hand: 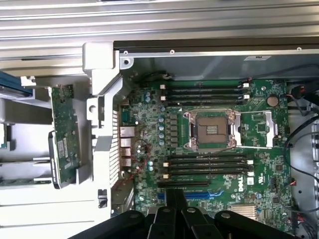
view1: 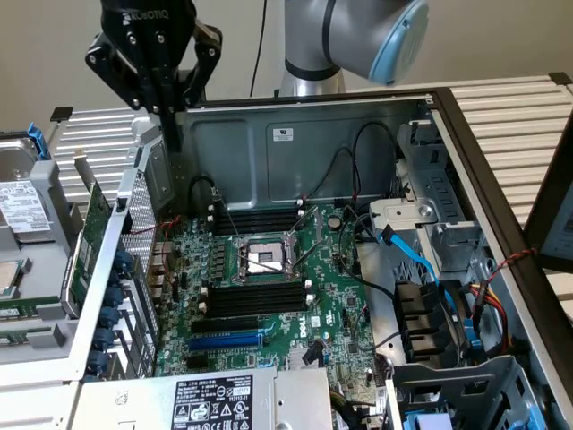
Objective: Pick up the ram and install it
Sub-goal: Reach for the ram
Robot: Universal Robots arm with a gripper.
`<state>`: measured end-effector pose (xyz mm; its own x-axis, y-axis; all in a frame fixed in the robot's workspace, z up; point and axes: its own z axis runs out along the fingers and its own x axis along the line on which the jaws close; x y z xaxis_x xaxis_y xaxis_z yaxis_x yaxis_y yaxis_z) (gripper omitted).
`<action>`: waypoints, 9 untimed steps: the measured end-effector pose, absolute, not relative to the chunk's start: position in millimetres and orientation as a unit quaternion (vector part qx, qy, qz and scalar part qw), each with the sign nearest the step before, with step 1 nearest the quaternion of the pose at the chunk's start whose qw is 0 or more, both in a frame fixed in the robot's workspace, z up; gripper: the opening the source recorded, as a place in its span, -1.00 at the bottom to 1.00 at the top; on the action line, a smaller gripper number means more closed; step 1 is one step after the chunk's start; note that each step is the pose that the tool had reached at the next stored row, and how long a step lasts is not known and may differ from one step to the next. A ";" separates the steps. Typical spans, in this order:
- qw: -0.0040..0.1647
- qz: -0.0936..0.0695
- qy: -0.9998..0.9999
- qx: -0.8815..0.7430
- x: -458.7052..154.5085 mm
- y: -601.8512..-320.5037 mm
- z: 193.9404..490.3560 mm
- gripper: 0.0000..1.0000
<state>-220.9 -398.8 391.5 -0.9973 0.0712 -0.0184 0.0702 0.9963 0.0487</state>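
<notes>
The ram (view1: 90,240) is a narrow green stick standing on edge outside the open computer case, in a grey holder on the exterior view's left. In the wrist view the green card beside the ram (hand: 64,133) shows a small white label. My gripper (view1: 170,134) hangs high above the case's back corner on that side, well above the ram, fingers shut together with nothing between them. The wrist view has the dark fingers (hand: 174,206) over the motherboard's (hand: 249,124) near edge. Empty black memory slots (view1: 255,300) (hand: 207,164) lie on either side of the CPU socket (view1: 264,260) (hand: 209,130).
The case's metal walls (view1: 295,143) surround the motherboard. Cables (view1: 407,260) and drive bays (view1: 448,313) crowd the exterior view's right side. A power supply (view1: 206,399) lies at the front. Other hardware (view1: 22,215) rests on the slatted table (view1: 510,107) at the exterior view's left.
</notes>
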 end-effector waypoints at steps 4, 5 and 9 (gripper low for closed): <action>0.010 0.024 0.999 0.035 -239.0 -398.8 391.3 -0.80; 0.010 0.024 0.999 0.035 -243.5 -398.8 391.3 -0.80; 0.010 0.024 0.999 0.035 -261.9 -398.8 391.1 -0.80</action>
